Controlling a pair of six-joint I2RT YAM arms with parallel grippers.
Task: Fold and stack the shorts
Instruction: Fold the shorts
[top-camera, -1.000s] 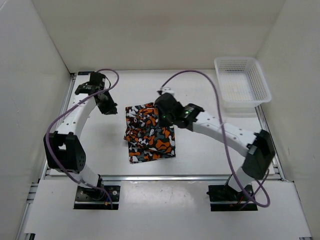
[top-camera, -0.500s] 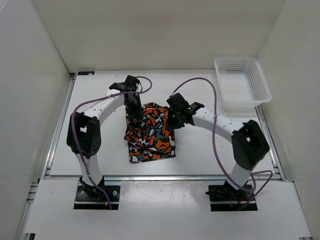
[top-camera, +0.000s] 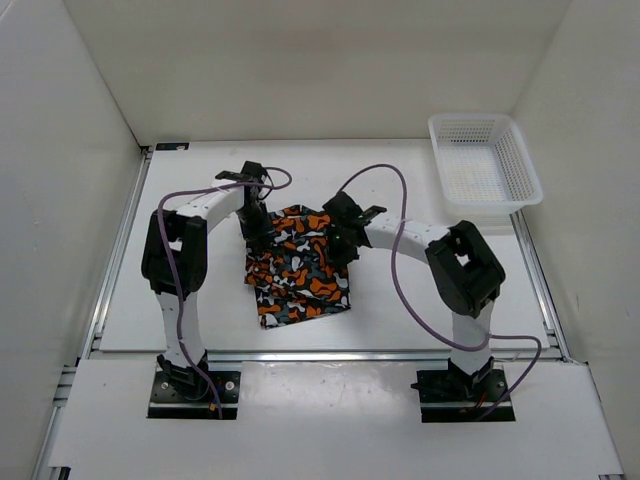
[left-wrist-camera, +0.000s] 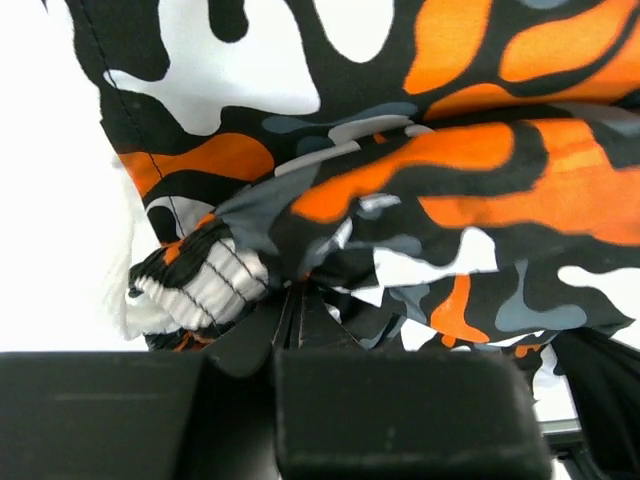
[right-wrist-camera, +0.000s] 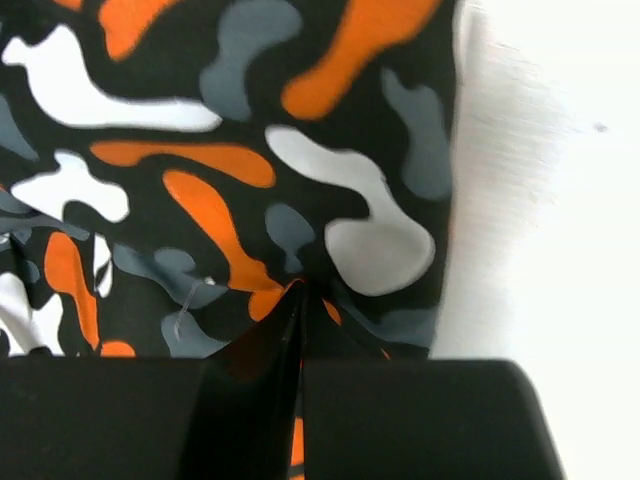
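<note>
Coming down onto the shorts (top-camera: 300, 275), with left fingers (left-wrist-camera: 400, 420) and right fingers (right-wrist-camera: 420, 420) each shut and no cloth clamped yet, likely to fold them across the desk (top-camera: 200, 300).

A flat white desk (top-camera: 420, 300) fills the middle of the top view, matte and evenly lit, with only soft, faint shadows on it; silver metal rails run along its left edge (top-camera: 118, 250), its right edge (top-camera: 540, 290) and its near edge (top-camera: 320, 353). Plain white panels close it in on three sides: a back wall (top-camera: 320, 70), a left wall (top-camera: 50, 200) and a right wall (top-camera: 595, 150), all bare; a white board (top-camera: 320, 415) lies in front of the near rail. In both wrist views the same desk shows at one side, bright and washed out by the light.
</note>
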